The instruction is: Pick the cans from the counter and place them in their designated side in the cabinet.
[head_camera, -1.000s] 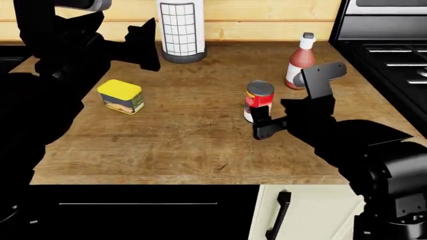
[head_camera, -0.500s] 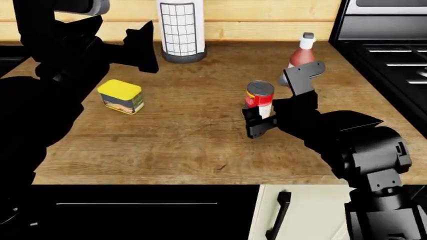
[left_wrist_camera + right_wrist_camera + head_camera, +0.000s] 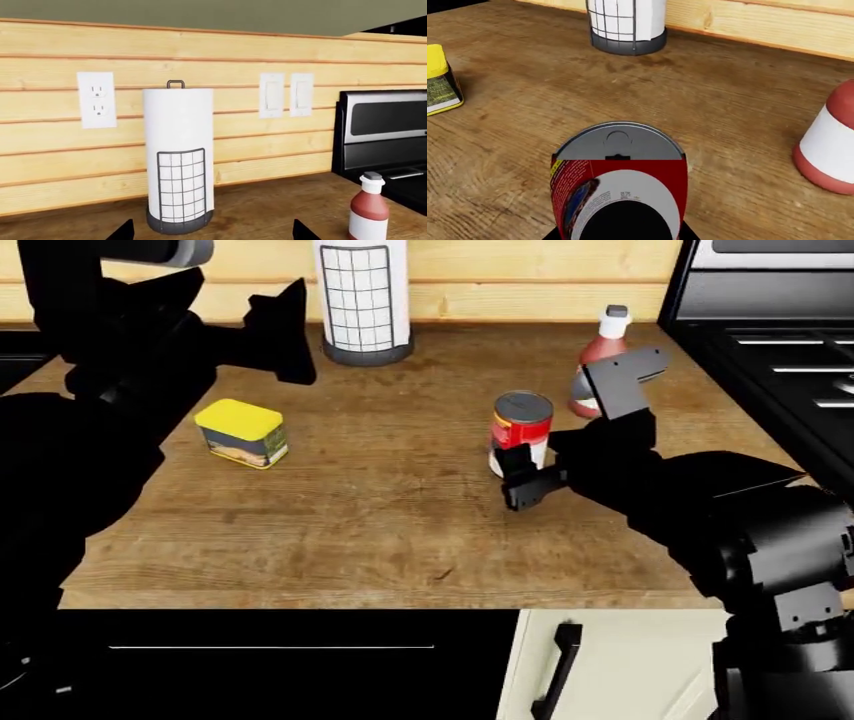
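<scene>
While bent low over the tabletop (image 3: 347, 520), right gripper (image 3: 567, 425) closed around red-and-white can (image 3: 521, 432), holding it; left gripper (image 3: 283, 332) raised, state untellable

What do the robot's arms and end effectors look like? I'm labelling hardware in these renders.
Both arms are matte black and blocky, nearly silhouettes. The left arm has a grey cylindrical segment at the top and ends in a pointed black end effector. The right end effector has flat angular black fingers. No cables or markings show.

On the counter (image 3: 360, 520), the tin (image 3: 242, 433) sits left of the can (image 3: 521, 430).
</scene>
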Controlling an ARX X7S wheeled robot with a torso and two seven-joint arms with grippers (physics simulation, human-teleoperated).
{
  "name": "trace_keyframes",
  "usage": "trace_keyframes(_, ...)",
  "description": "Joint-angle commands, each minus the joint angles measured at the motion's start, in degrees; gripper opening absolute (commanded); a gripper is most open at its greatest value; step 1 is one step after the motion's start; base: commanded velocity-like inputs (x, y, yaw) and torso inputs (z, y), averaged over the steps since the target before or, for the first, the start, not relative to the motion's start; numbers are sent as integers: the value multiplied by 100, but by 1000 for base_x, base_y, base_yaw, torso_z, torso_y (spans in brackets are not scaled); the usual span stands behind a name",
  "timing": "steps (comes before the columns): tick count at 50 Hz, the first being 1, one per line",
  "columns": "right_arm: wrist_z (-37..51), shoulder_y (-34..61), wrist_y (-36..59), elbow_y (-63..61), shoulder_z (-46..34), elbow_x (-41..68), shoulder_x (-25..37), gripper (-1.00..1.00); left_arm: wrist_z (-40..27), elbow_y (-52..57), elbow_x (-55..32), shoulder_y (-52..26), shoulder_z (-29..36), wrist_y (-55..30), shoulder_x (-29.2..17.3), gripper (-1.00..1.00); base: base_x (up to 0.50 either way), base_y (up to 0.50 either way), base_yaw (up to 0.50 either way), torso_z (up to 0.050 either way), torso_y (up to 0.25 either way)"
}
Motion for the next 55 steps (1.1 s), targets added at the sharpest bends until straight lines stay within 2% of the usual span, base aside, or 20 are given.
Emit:
trace_keyframes(1,332,248,1018,-1267,515,363,116,-100,23,-11,-113,-6,-50,19,51,100,0,0,0,0,0)
trace_keyframes(13,1025,1158,2321,-2229,1073,1032,54,-100,80,-66,-230,117,-114,152,158,100,0,0,0,0,0)
trace_keyframes(17,1915,1614,2313,-2016,1070,2011,182,-100,112,-126,-271,117,-142,199,195,100,0,0,0,0,0)
trace_keyframes(26,2713,2827,2314,-1430,819,2486,261,-100,231,-281,-315,85,-116,346,223,100,0,0,0,0,1)
trace_keyframes(32,3458,3783,2302,-667,600,3399,437,-100,228,-353,-897,-81,-601,-149,380,100,0,0,0,0,0)
trace_keyframes(36,3509,4402,2230,-89,265,3512,533,-100,240,-393,-1149,-224,-761,-378,398,100,0,0,0,0,0)
trace_keyframes(43,2434,5738,1789,1675,-799,2919,522,-100,276,-460,-1349,-367,-844,-475,395,100,0,0,0,0,1)
trace_keyframes(46,1097,6713,1245,2926,-1978,2280,317,-100,294,-455,-1396,-421,-847,-471,394,100,0,0,0,0,0)
trace_keyframes(49,-311,7608,416,4578,-3053,1506,-178,-100,309,-481,-1413,-472,-851,-439,385,100,0,0,1,0,0)
trace_keyframes(50,-784,7740,241,5035,-2999,932,-401,-100,315,-489,-1415,-481,-849,-425,383,100,0,0,0,0,0)
trace_keyframes(53,-2495,7743,-3,5829,-1342,-1646,-1130,-100,338,-521,-1434,-514,-835,-397,388,100,0,0,0,0,0)
trace_keyframes(55,-3203,7743,-247,6117,-403,-3365,-1421,-100,357,-537,-1443,-544,-814,-382,382,100,0,0,0,0,0)
